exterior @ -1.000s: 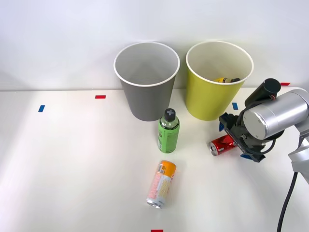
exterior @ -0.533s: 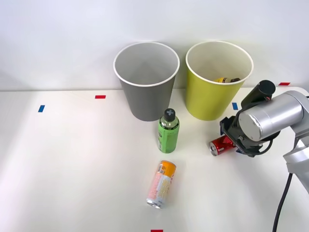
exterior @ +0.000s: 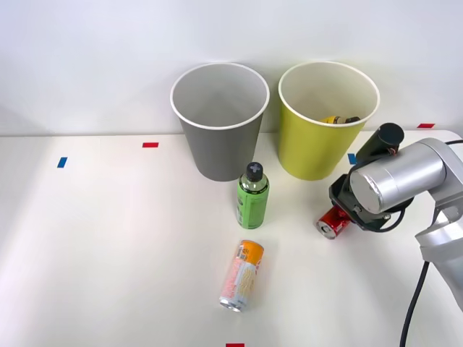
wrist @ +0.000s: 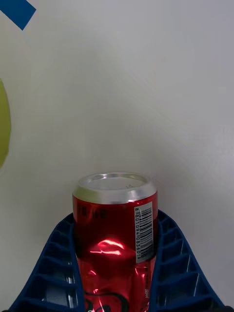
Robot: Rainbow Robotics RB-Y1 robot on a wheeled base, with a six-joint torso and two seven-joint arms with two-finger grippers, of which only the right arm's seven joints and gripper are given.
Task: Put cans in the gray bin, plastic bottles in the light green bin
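Observation:
My right gripper (exterior: 338, 217) is shut on the shiny red can (exterior: 332, 223), low over the table in front of the light green bin (exterior: 311, 153). In the right wrist view the blue ribbed fingers (wrist: 53, 258) clamp both sides of the red can (wrist: 115, 219), whose silver end points away from the wrist. The orange, pink and white can (exterior: 241, 275) lies on its side near the table's front. A green plastic bottle (exterior: 253, 196) with a black cap stands upright in front of the gray bin (exterior: 217, 153). A yellowish bottle (exterior: 337, 120) lies inside the light green bin.
Both bins stand side by side at the back of the white table, against the wall. Small blue (exterior: 62, 162) and red (exterior: 150, 144) tape marks dot the table. A black cable (exterior: 418, 296) hangs off the arm at the right.
The wrist has shifted a little left and to the front, and the red can has swung in the gripper so its silver end faces more to the front. The other can, the bottle and the bins have not moved.

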